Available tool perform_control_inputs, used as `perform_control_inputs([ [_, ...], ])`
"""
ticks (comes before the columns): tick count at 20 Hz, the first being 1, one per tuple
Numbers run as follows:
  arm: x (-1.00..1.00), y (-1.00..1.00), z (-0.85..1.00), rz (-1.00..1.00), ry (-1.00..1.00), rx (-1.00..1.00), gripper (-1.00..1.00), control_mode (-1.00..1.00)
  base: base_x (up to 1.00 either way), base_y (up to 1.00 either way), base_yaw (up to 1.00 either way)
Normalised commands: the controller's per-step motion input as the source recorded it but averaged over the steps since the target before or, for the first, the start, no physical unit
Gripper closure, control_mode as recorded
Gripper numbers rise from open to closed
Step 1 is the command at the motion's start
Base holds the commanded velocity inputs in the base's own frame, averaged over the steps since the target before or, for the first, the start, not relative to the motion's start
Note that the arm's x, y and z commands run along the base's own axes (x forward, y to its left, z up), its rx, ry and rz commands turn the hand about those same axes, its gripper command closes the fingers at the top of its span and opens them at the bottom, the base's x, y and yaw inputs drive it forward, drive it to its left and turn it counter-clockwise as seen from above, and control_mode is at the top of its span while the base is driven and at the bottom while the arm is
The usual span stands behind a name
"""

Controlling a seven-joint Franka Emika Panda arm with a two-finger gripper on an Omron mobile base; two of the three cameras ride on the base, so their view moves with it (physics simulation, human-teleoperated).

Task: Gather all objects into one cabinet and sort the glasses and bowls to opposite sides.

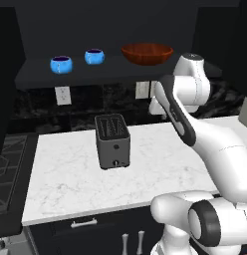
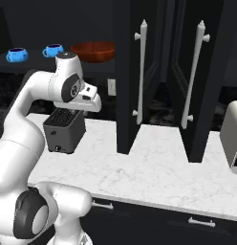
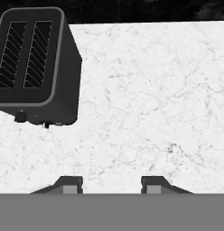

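Observation:
Two small bright-blue mugs (image 1: pixel 61 64) (image 1: pixel 94 56) and a wide red-brown bowl (image 1: pixel 147 53) stand in a row on the dark shelf (image 1: pixel 41 74) of the black wall cabinet. They also show at the upper left of the right base view (image 2: pixel 17 54) (image 2: pixel 53 50) (image 2: pixel 93 51). Two tall black cabinet doors (image 2: pixel 127 86) (image 2: pixel 206 95) with long silver bar handles stand swung open. My gripper (image 3: pixel 111 185) hangs over the white marble counter, pointing down. It is open with nothing between its fingertips (image 3: pixel 71 184). The grey-beige cup is out of view.
A dark two-slot toaster (image 1: pixel 113 141) sits on the marble counter (image 1: pixel 61 184), just left of my hand. A pale appliance (image 2: pixel 232 139) stands at the counter's far right. A stove (image 1: pixel 6 164) borders the counter's left end. The open doors (image 2: pixel 139 72) reach out over the counter.

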Motion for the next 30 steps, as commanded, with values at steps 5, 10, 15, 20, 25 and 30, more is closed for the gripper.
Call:
perform_control_inputs([
  [5,0.00,0.00,0.00,0.00,0.00,0.00,-1.00,1.00,-0.11,0.00,0.00],
  [10,0.00,0.00,0.00,0.00,0.00,0.00,-1.00,1.00,-0.69,0.00,0.02],
  [15,0.00,0.00,0.00,0.00,0.00,0.00,-1.00,1.00,-0.64,0.00,0.07],
  [20,0.00,0.00,0.00,0.00,0.00,0.00,-1.00,1.00,-0.54,0.00,0.16],
  [25,0.00,0.00,0.00,0.00,0.00,0.00,-1.00,1.00,-0.49,0.00,0.19],
  [30,0.00,0.00,0.00,0.00,0.00,0.00,-1.00,1.00,-0.41,0.00,0.21],
])
